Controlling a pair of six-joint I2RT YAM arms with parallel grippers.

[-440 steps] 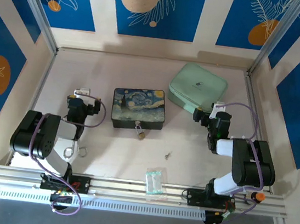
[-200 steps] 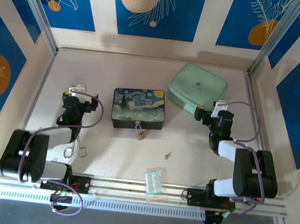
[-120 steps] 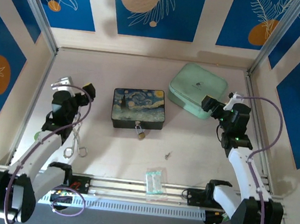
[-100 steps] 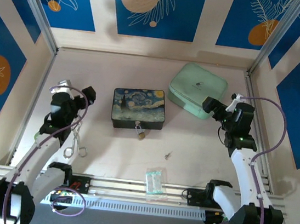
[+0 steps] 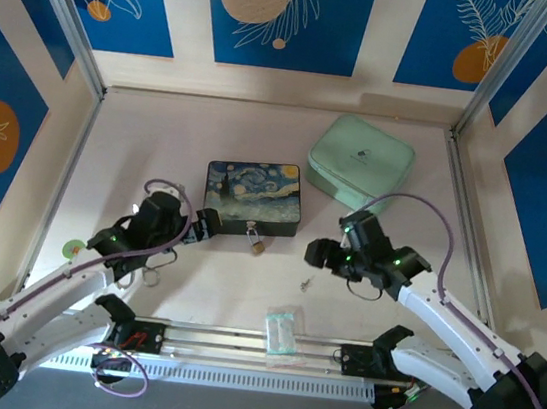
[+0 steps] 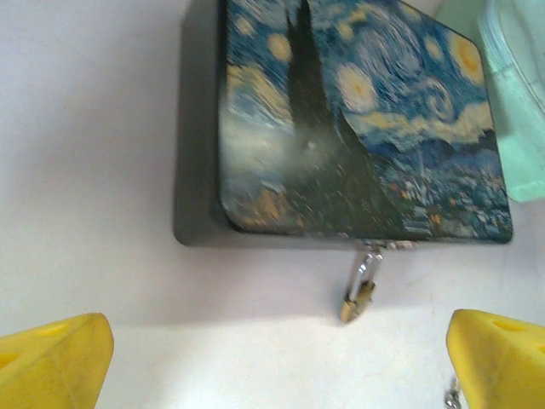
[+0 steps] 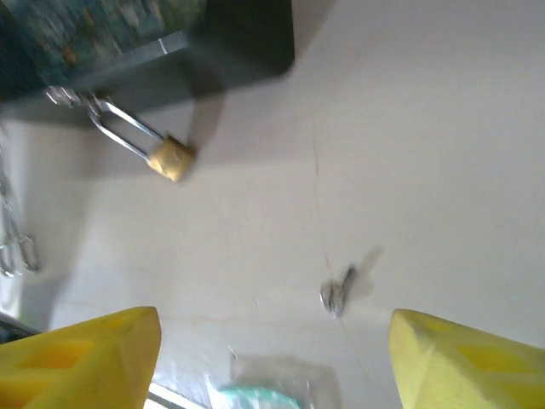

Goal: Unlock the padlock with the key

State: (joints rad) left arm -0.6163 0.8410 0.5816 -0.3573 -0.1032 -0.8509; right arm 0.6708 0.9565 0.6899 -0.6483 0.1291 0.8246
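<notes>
One padlock (image 5: 256, 244), one key (image 5: 307, 283), one painted box (image 5: 252, 195), one green case (image 5: 360, 160) and one plastic packet (image 5: 282, 329).

The left gripper (image 5: 205, 224) has its fingers (image 6: 55, 362) spread wide with nothing between them. The padlock (image 6: 358, 298) hangs at the box front ahead of the gap, nearer the right-hand finger.

The right gripper (image 5: 319, 254) is parted and empty too. The key (image 7: 336, 294) lies on the table (image 5: 161, 139) just ahead of its gap, and the padlock is farther ahead. Its wrist camera shows the shackle (image 7: 119, 128) hooked to the box, a mere speck from above.

Half a second ago both grippers were out at the sides; they have swung inward.
</notes>
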